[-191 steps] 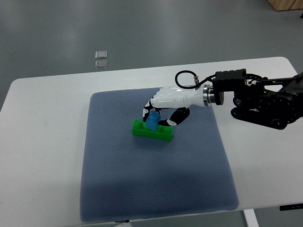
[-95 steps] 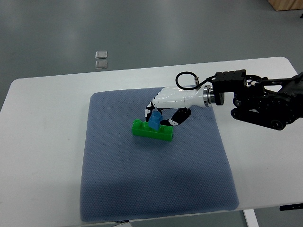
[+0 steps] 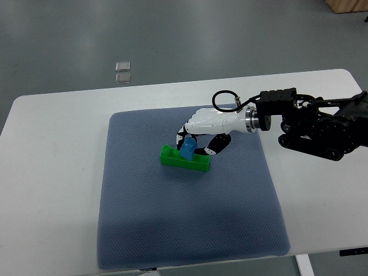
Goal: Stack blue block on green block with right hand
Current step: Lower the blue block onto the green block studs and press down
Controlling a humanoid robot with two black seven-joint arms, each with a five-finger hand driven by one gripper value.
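One right hand (image 3: 198, 131) seemingly pinching blue block (image 3: 187, 148) atop green block (image 3: 184, 159) (blue mat (image 3: 144, 218) beneath).

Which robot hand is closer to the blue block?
Right. The right hand grips the blue block over the green block; the left hand is out of view.

A white table (image 3: 52, 172) fills most of the view, its corners rounded. On it lies a blue-grey mat (image 3: 172, 224), roughly square with soft corners, its near edge close to the table's near edge and bare white tabletop to either side. Beyond the table's far edge spreads a grey floor (image 3: 230, 34), where two small pale square plates (image 3: 123, 72) sit one just behind the other.
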